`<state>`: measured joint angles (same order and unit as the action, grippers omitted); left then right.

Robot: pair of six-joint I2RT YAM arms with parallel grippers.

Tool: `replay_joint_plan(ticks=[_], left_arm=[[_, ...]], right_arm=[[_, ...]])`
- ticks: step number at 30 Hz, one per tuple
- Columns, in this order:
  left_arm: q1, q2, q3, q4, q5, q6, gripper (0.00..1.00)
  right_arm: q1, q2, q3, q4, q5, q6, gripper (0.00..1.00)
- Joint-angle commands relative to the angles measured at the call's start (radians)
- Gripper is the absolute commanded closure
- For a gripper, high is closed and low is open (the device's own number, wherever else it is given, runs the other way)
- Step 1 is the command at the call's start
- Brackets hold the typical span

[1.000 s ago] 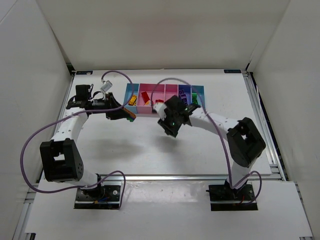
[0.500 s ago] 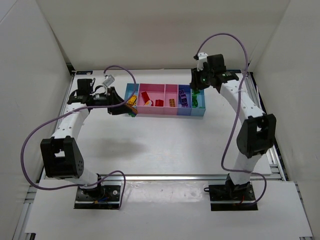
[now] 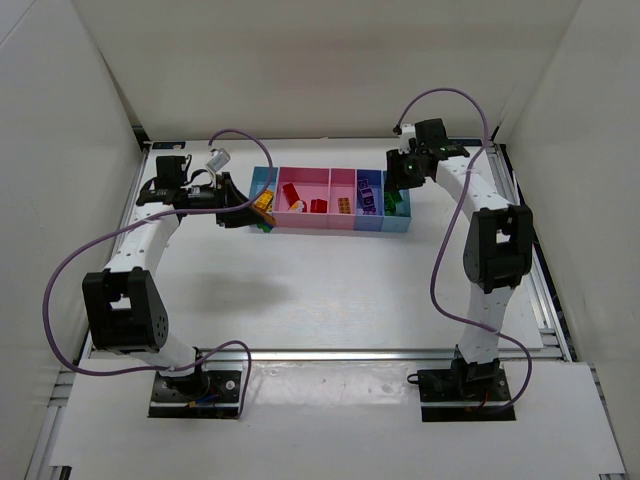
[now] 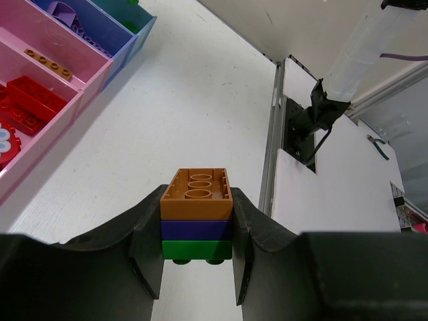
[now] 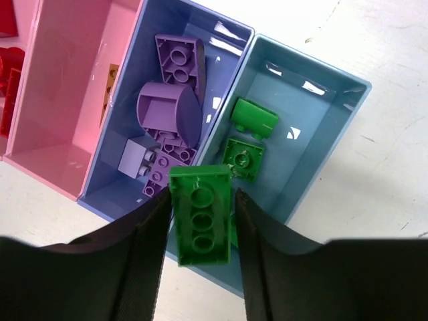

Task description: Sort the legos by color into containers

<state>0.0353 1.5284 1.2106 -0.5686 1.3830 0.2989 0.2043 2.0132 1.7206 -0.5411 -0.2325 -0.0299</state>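
My left gripper (image 4: 196, 231) is shut on a stacked lego chunk (image 4: 196, 210), orange over purple over green. It hangs above the white table just in front of the left end of the containers (image 3: 330, 228). My right gripper (image 5: 200, 224) is opening to let go of a green lego (image 5: 200, 214). That lego hangs over the right light blue bin (image 5: 314, 127) holding two green legos (image 5: 244, 157), beside the dark blue bin holding purple legos. Red legos (image 4: 27, 107) and a flat orange one (image 4: 47, 60) lie in the pink bins.
The table's metal rail (image 4: 271, 154) runs along the right side in the left wrist view, with an arm base and cable (image 4: 311, 120) beyond it. White walls enclose the table. The right arm (image 3: 470, 190) reaches over the table's back right corner.
The right arm swung from the table's middle up to the right end of the containers, carrying the green lego. The left gripper edged toward the left bin with its chunk.
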Motion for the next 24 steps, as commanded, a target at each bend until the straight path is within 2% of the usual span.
replay_joint_plan(ticks=[1, 2, 4, 9, 12, 16, 18, 19, 21, 24], left_arm=[[-0.005, -0.004, 0.029, 0.001, 0.017, 0.016, 0.81], [-0.005, -0.002, 0.029, 0.001, 0.017, 0.016, 0.81], [-0.003, 0.001, 0.029, -0.001, 0.021, 0.016, 0.81], [-0.003, 0.003, 0.035, -0.001, 0.024, 0.02, 0.81], [-0.003, -0.004, 0.03, -0.004, 0.039, 0.026, 0.81], [-0.006, -0.016, 0.018, -0.001, 0.062, 0.034, 0.81], [-0.009, -0.02, 0.012, -0.001, 0.076, 0.037, 0.81], [-0.009, -0.022, 0.012, -0.001, 0.091, 0.04, 0.8], [-0.012, -0.017, 0.014, -0.001, 0.138, 0.043, 0.79], [-0.021, -0.01, 0.015, 0.001, 0.189, 0.046, 0.79]], right_arm=[[0.0, 0.021, 0.042, 0.015, -0.01, -0.004, 0.52], [0.001, 0.021, 0.042, 0.018, -0.007, -0.004, 0.46], [0.0, 0.024, 0.039, 0.018, 0.004, -0.005, 0.41], [0.003, 0.016, 0.027, 0.029, 0.025, -0.011, 0.38], [0.003, -0.02, 0.014, 0.036, -0.062, -0.039, 0.39], [0.013, -0.137, -0.032, 0.089, -0.497, -0.067, 0.35], [0.032, -0.151, -0.035, 0.079, -0.67, -0.091, 0.32], [0.043, -0.154, -0.035, 0.073, -0.82, -0.1, 0.29], [0.075, -0.153, -0.035, 0.076, -0.997, -0.097, 0.28], [0.132, -0.153, -0.038, 0.098, -1.1, -0.082, 0.28]])
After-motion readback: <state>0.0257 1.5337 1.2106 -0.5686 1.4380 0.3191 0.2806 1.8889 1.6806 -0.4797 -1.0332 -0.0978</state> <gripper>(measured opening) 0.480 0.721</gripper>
